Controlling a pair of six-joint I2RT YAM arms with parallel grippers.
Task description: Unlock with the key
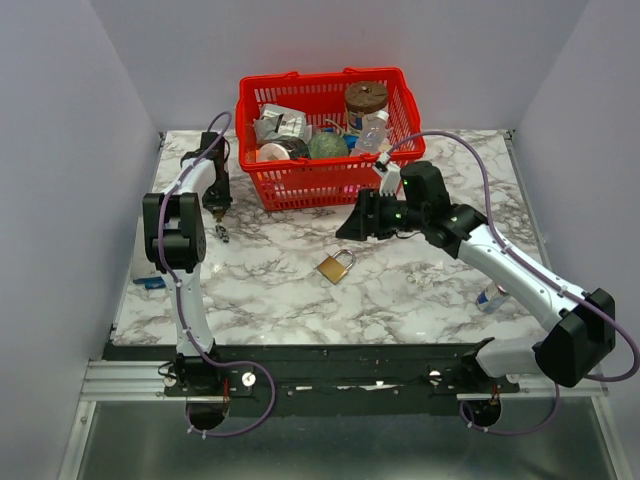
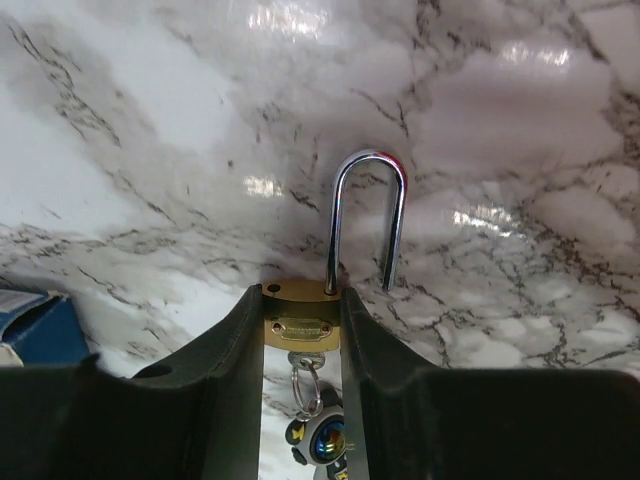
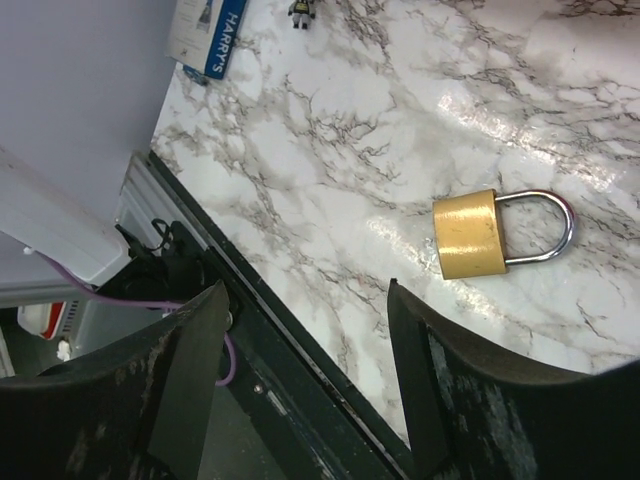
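My left gripper [image 1: 217,205] [image 2: 298,300] is shut on a small brass padlock [image 2: 298,325] near the table's back left. Its steel shackle [image 2: 366,170] stands up with one leg out of the body. A key [image 2: 305,360] sits in the keyhole, and a ring with a small toy charm [image 2: 325,440] [image 1: 223,236] hangs from it. A second brass padlock [image 1: 336,266] [image 3: 470,235] lies flat mid-table with its shackle closed. My right gripper [image 1: 350,226] [image 3: 305,290] hovers just behind it, open and empty.
A red basket [image 1: 320,182] with several items stands at the back centre. A blue box [image 1: 150,283] [image 3: 205,35] [image 2: 35,330] lies near the left edge. A small blue and white item [image 1: 490,297] lies under the right arm. The table's black front edge [image 3: 300,350] shows.
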